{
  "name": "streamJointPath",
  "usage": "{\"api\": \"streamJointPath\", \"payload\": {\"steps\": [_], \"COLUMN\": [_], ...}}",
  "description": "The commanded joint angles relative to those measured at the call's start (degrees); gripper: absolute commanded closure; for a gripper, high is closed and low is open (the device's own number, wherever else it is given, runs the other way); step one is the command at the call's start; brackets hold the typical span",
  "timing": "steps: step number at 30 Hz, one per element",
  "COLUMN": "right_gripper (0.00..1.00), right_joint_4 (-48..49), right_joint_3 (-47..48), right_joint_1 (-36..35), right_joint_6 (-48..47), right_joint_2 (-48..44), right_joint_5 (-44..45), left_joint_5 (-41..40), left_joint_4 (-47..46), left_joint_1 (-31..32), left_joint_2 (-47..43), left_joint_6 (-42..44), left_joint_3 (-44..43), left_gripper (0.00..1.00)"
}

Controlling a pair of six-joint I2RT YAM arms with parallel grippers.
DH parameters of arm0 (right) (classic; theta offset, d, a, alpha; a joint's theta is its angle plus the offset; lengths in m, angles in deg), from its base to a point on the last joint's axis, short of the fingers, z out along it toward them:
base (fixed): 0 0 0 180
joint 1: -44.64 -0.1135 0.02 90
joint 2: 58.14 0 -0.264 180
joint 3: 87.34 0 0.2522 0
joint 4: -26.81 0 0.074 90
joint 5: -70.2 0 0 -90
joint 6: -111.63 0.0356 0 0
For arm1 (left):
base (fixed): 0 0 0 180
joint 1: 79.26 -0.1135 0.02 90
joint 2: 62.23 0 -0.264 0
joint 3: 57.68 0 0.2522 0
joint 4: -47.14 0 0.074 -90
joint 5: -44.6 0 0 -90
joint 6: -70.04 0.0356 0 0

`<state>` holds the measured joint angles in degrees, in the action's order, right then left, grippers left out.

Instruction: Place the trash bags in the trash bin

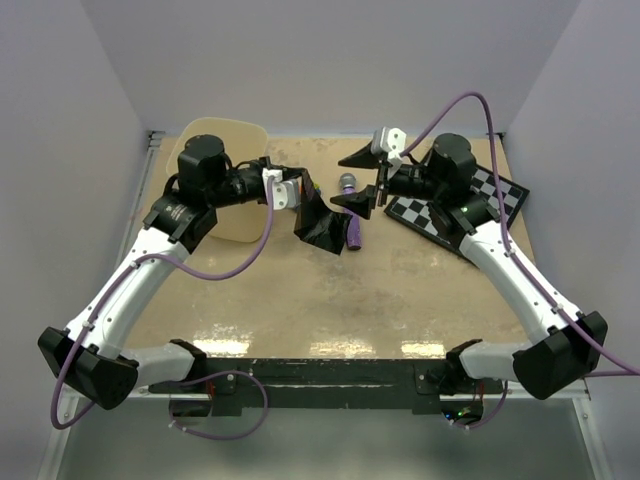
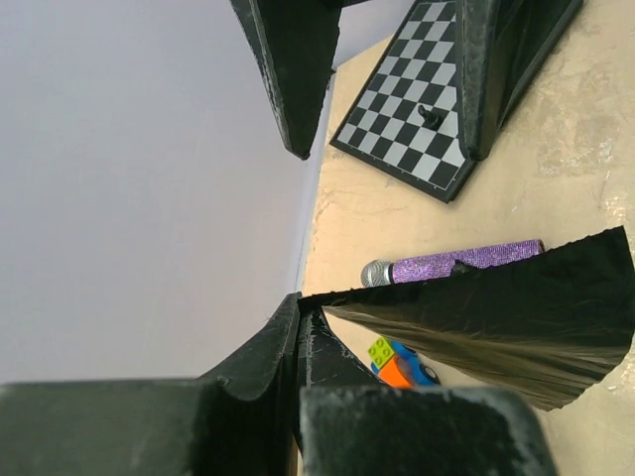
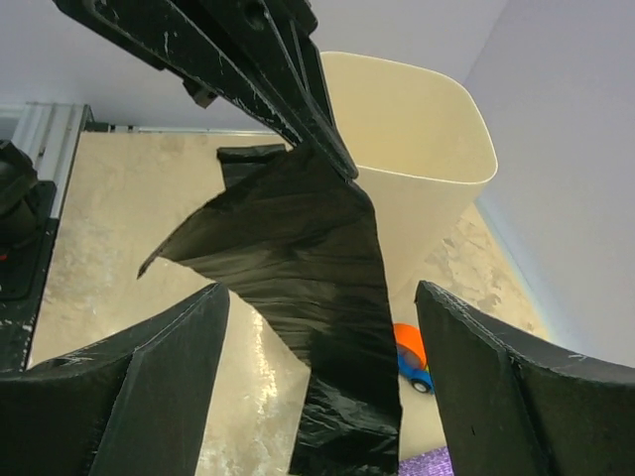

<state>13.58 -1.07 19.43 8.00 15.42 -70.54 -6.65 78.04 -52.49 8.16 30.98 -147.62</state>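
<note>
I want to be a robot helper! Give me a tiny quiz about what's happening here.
1. True or false: the trash bag is already inside the trash bin.
2. Which end effector pinches the bag? A) left B) right C) both
3. Fill in: the glittery stick on the table is ____ coloured.

Key: 1 false, it hangs outside the bin; 2 A, the left end effector; 3 purple.

chequered board [image 2: 402, 109] with small black piece [image 2: 428, 115], purple glittery cylinder [image 2: 466, 261] nearby, green brick [image 2: 381, 350] beside orange-blue toy [image 2: 400, 371]
</note>
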Motion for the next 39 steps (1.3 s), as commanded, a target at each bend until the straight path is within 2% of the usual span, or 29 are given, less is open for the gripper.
{"api": "streamJointPath", "payload": {"steps": [1, 3, 7, 11, 17, 25, 28, 32, 37, 38, 39], "right_gripper": [0.20, 0.20, 0.13, 0.12, 0.18, 0.39, 0.54, 0.77, 0.88, 0.89, 0.86], "right_joint_4": [5.9, 9.8, 10.1, 11.3, 12.6, 11.6, 10.3, 9.2, 7.6, 7.0, 6.3], "right_joint_3": [1.5, 2.6, 6.7, 6.7, 5.3, 3.1, 2.9, 2.5, 2.6, 2.8, 3.0], "right_joint_1": [-0.2, -0.2, -0.3, -1.4, -4.8, -7.5, -7.5, -7.5, -7.4, -7.4, -7.4], "right_joint_6": [7.2, 15.9, 25.0, 26.4, 25.1, 23.1, 21.6, 17.9, 10.0, 8.4, 7.5], "right_joint_2": [-1.4, -1.1, 1.8, 4.9, 7.2, 9.4, 9.1, 8.2, 7.7, 7.6, 7.7], "right_joint_5": [-0.3, 4.0, 9.2, 11.3, 12.9, 17.6, 20.4, 22.0, 20.5, 20.4, 20.5], "left_joint_5": [-1.5, -3.4, -10.3, -15.4, -16.9, -17.5, -18.0, -18.5, -17.7, -17.1, -16.8], "left_joint_4": [-1.1, -2.0, -4.1, -3.0, -4.5, -4.3, -3.9, -3.3, -2.7, -2.3, -2.1], "left_joint_1": [0.0, 0.0, 0.0, 0.0, 0.0, 0.0, 0.0, -0.1, -0.1, -0.1, -0.1], "left_joint_2": [0.4, 1.1, 3.9, 7.2, 7.5, 7.0, 6.6, 6.1, 5.0, 4.8, 4.6], "left_joint_6": [-2.6, -3.0, -8.1, -12.5, -14.7, -15.0, -14.6, -14.1, -13.5, -13.0, -12.5], "left_joint_3": [-2.2, -2.2, -4.0, -7.9, -8.2, -8.7, -8.9, -8.7, -8.0, -7.8, -7.5], "left_gripper": [1.00, 1.00, 1.00, 1.00, 1.00, 1.00, 1.00, 1.00, 1.00, 1.00, 1.00]}}
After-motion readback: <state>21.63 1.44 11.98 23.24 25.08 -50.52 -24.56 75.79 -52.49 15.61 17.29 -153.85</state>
